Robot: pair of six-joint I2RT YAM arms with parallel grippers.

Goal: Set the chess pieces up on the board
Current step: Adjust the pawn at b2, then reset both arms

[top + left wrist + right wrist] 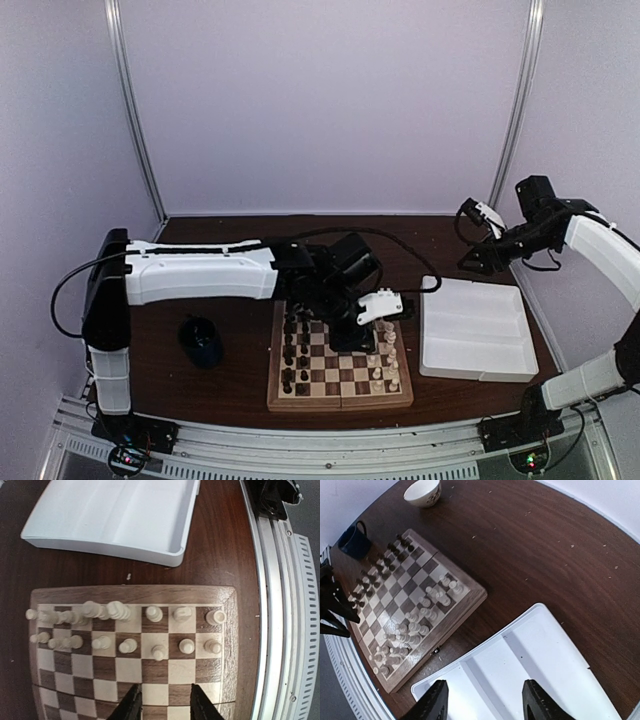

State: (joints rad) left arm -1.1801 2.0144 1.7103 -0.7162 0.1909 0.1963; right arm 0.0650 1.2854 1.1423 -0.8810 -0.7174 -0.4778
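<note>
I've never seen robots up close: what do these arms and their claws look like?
The left arm and right arm wear white shells over black joints, with black cables looping out. The left claw and right claw have black tapered fingers.

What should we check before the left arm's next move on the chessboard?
1. Left hand open, holding nothing: ok.
2. Right hand open, above the tray, off the board: ok.
3. Cream pieces in two rows along the tray-side edge: ok.
4. Cream pieces at the far end each upright on their own square: cannot tell, as they bunch together in the left wrist view.
5. Dark pieces lined along the opposite edge: ok.
6. No pieces seen in the tray: ok.
</note>
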